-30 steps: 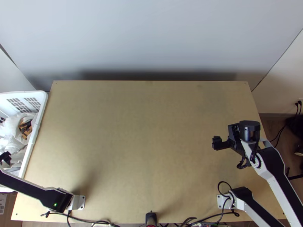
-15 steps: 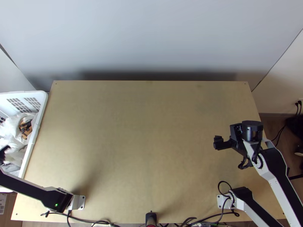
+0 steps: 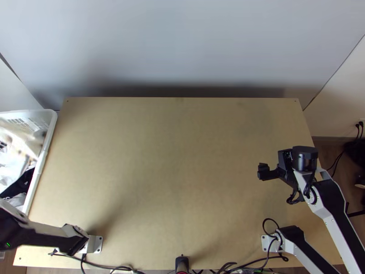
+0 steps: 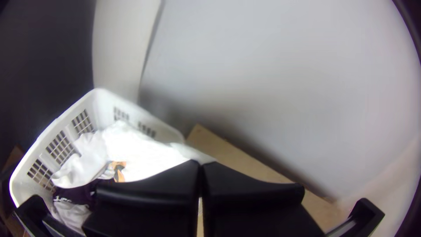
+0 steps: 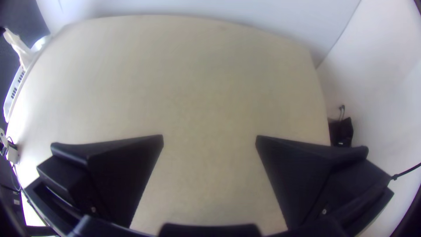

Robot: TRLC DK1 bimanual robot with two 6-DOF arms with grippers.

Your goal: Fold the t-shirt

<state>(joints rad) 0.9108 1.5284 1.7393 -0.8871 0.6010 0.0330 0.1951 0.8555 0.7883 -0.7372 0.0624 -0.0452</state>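
Note:
White cloth (image 3: 22,140), blurred and bunched, rises from the laundry basket at the table's left side in the top view. The left wrist view has my left gripper (image 4: 201,169) shut on a narrow end of this white cloth (image 4: 136,151); the rest slopes down into the basket, with an orange-brown print showing. Over the right part of the table is my right gripper (image 3: 264,172), well away from the cloth. Seen from its own wrist, the right gripper (image 5: 209,137) is open, bare tabletop between its fingers.
The white basket (image 3: 42,160) stands against the table's left edge, holding dark and greyish cloth (image 4: 72,213) too. The light wooden table (image 3: 173,173) lies between the arms. Cables (image 3: 109,266) run along its near edge, and a pale wall (image 3: 182,45) rises behind the table.
The left arm has swung back toward the lower left, and white cloth has come up out of the basket, uncovering dark cloth there. The right arm has barely moved.

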